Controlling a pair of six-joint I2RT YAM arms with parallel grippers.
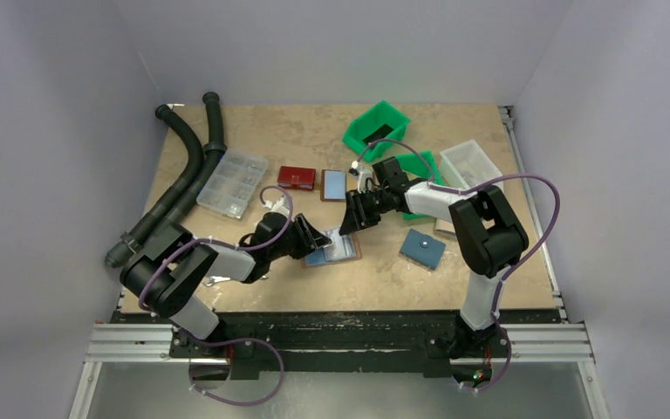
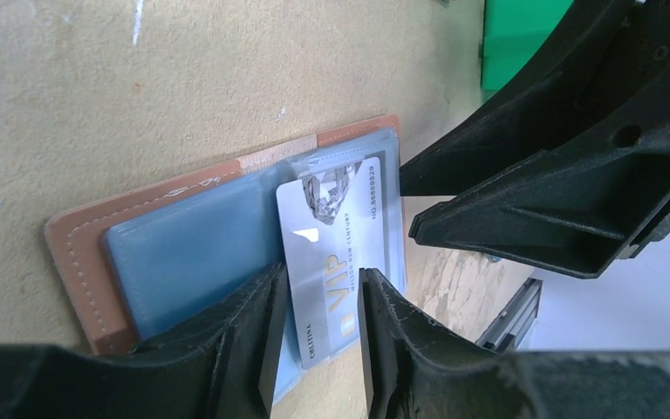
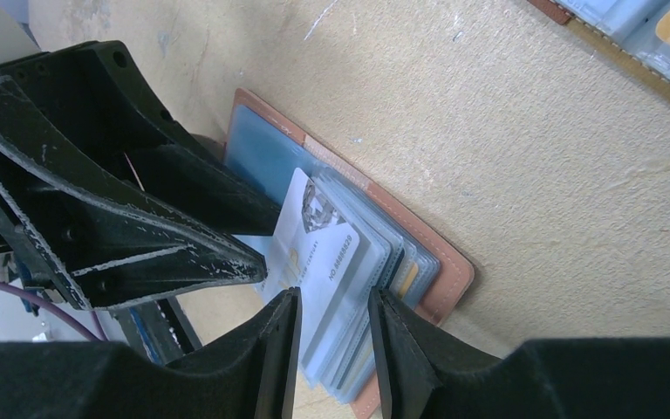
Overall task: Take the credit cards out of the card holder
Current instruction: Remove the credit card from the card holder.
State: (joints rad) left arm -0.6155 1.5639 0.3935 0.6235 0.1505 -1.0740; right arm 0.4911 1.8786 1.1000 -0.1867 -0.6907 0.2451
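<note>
Left to right. The left gripper (image 2: 321, 275) reaches in low from the left, its black, matt jaws spread to either side of the card's end and, so far as we can see, pinching nothing. We judge this stance lets it close again on the card for the pull.

The card holder (image 2: 78, 253) lies open and flat on the speckled board table (image 2: 140, 87), near the middle and toward the near edge. It is a tan, leather-like cover with a stitched border, holding a fan of soft, glossy blue-tinted plastic sleeves (image 2: 183, 253).

The credit card (image 2: 336, 227) is a stiff, thin, silver rectangle marked VIP. It stands part-way out of a sleeve, its end still within the holder's edges, so we take the extraction to be under way but not finished.

The right gripper (image 3: 332, 295) comes from the right, over the sleeves, probably to steady the holder. Its jaws stand part-way apart, but we cannot tell whether they nip the sleeves.
</note>
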